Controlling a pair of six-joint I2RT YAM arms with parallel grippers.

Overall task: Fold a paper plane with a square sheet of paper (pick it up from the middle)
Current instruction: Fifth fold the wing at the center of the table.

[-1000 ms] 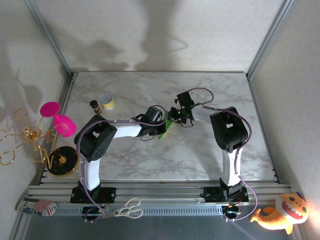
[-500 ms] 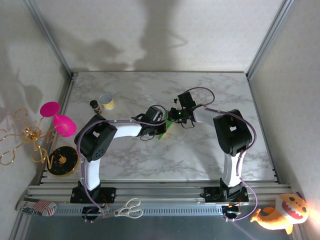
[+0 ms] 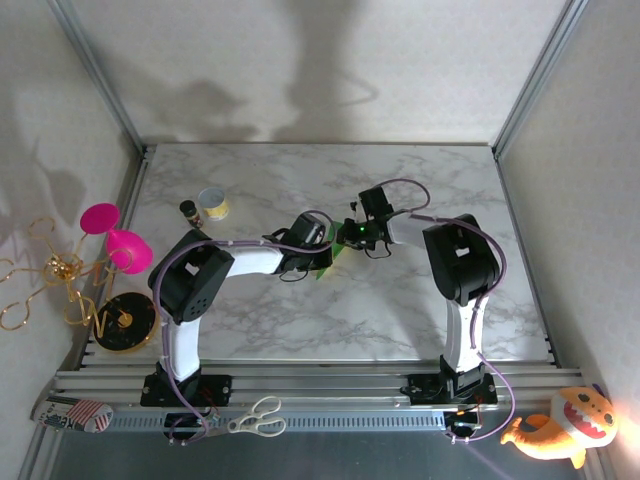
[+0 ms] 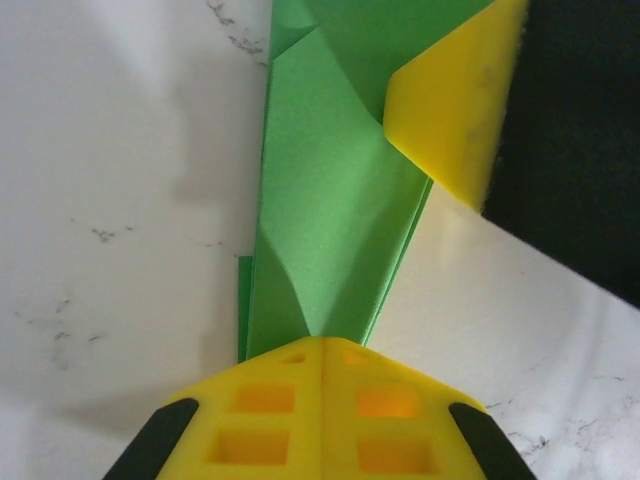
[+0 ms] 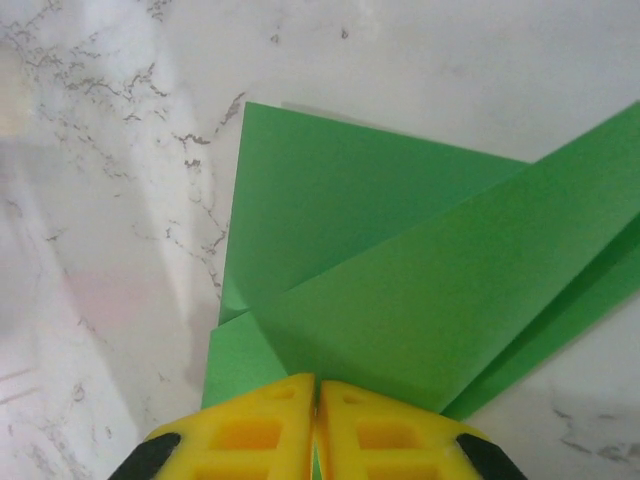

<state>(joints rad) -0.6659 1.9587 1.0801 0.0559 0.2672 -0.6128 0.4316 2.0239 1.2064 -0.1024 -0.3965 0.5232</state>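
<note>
Pinched at narrow end by left gripper (image 4: pixel 322 345), jaws narrow, tight on paper (image 4: pixel 320 230). Gripped too by right gripper (image 5: pixel 315 385), jaws nearly closed on layered edge. Plain bright green, folded into long narrow wedge with overlapping flaps and diagonal creases. Resting on marble mid-table (image 3: pixel 420 310), well off all edges, between both grippers.

Left tool (image 4: pixel 322 342), right tool (image 5: pixel 315 380) block centre; can (image 3: pixel 213 205) far-left; table (image 3: pixel 515 240) right side free.
</note>
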